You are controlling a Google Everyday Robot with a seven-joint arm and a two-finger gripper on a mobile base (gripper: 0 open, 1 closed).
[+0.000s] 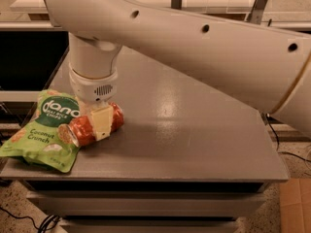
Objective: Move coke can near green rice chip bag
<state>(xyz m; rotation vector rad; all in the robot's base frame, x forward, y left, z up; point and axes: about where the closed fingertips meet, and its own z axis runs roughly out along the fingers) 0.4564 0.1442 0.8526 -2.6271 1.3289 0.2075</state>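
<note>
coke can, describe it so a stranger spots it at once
On the grey table, front left, lies the green rice chip bag. The coke can lies on its side against the bag's right edge, under the gripper: the only red cylinder.

Dim light, claw (101, 124) around coke can (82, 130)

The gripper (101, 125) is pale cream-yellow and blocky, low over the left of the table (194, 135). Straight above it is a round off-white wrist (91, 57), banded by a thin tan ring (87, 76), with a small dark slotted grille (103, 90) below the ring. Up and right of it runs a thick, smooth off-white arm (194, 57) with a row of small dark holes (206, 29). Far right, a tan seam (293, 93) curves across the shell.
</note>
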